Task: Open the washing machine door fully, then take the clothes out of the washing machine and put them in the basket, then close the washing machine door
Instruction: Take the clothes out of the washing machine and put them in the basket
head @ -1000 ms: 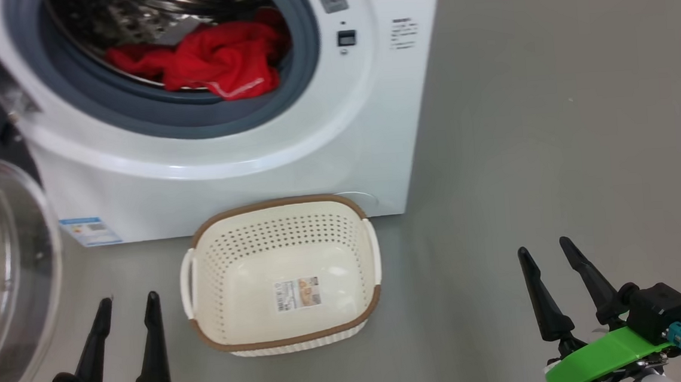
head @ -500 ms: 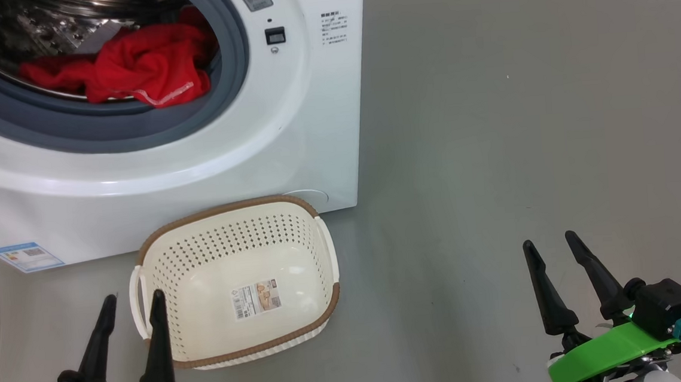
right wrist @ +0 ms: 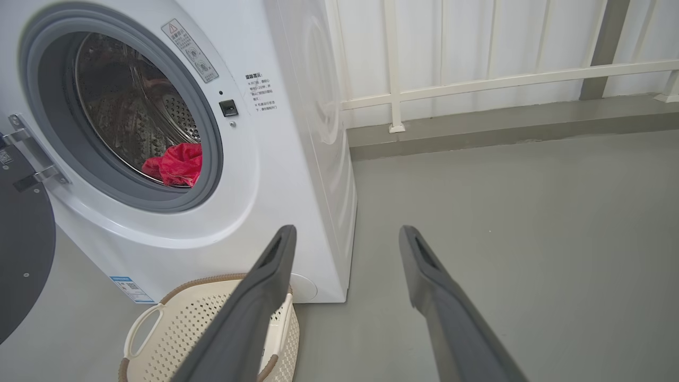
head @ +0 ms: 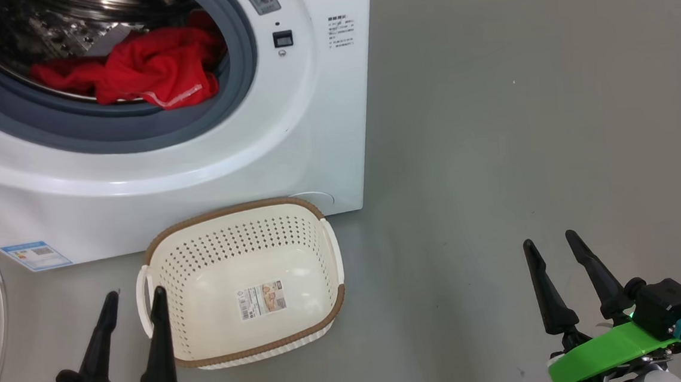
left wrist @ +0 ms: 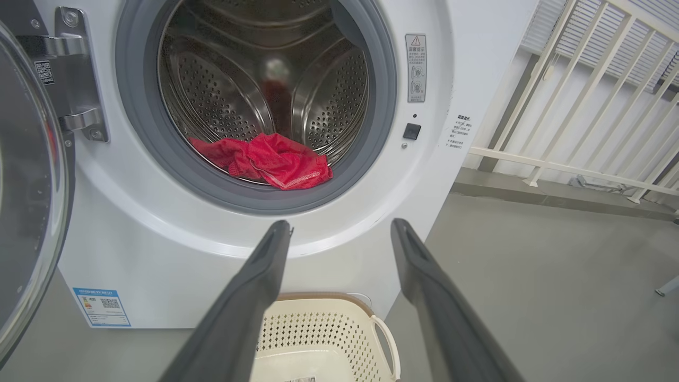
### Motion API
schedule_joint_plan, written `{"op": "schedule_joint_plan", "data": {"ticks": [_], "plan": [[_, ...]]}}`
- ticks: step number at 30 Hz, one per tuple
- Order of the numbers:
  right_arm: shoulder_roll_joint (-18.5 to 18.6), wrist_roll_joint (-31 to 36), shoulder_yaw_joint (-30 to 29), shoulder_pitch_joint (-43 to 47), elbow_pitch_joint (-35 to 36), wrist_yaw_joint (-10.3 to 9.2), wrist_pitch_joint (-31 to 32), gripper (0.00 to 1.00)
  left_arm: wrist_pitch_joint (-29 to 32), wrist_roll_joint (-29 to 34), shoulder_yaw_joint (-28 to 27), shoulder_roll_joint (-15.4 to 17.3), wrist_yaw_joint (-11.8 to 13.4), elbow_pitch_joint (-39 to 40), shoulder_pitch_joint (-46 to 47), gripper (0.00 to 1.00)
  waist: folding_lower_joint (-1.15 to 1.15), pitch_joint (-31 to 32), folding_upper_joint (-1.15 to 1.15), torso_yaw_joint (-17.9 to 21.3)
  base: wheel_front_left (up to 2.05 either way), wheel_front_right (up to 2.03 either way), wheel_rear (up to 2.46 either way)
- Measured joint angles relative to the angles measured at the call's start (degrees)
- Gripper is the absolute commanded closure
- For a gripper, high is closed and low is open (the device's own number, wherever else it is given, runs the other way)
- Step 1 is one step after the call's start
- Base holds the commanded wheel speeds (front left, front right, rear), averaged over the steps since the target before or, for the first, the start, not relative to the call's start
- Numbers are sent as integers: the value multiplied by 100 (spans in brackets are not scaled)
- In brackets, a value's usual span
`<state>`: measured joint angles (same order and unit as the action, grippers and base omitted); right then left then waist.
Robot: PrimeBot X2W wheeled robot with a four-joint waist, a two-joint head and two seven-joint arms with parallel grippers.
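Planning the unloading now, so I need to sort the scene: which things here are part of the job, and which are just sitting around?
Part of the job:
washing machine
door, swung open at the left
red clothes, in the drum
basket, empty, on the floor in front of the machine

Just there:
white railing behind the machine
blue sticker low on the machine's front

Washing machine (left wrist: 159,239) front: warning-triangle sticker (left wrist: 416,68), small printed lines (left wrist: 457,132), blue QR-code label (left wrist: 102,306) low down. Basket (head: 213,254) floor: barcode label (head: 262,299). No wording legible.
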<state>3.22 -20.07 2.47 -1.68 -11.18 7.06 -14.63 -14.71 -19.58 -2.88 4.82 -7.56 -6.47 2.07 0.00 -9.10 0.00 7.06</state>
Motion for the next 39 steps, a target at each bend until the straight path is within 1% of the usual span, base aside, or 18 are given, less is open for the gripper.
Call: {"op": "schedule_joint_plan", "data": {"ticks": [7, 19, 24, 34, 39], "plan": [[-1, 0, 2, -1, 11, 0, 0, 0, 0, -2, 62, 42, 0, 14, 1, 0, 0, -82, 0, -39, 59, -65, 6], [-18, 0, 10, -5, 8, 0, 0, 0, 0, -16, 75, 75, -1, 9, 20, 0, 0, -140, 0, -86, 136, -140, 5], [-23, 0, 10, -77, 7, 0, 0, 0, 0, 97, 87, 102, -1, -36, 27, 0, 0, -157, 0, -105, 98, -98, 0], [-26, 0, 23, -106, 8, 0, 0, 0, 0, 97, 91, 96, -1, -119, 29, 0, 0, -212, 0, -118, 16, -16, 0], [-29, 0, 33, -112, 10, 0, 0, 0, 1, 261, 51, 70, 0, -421, 129, 0, 0, -299, 0, -98, 0, 0, 0]]}}
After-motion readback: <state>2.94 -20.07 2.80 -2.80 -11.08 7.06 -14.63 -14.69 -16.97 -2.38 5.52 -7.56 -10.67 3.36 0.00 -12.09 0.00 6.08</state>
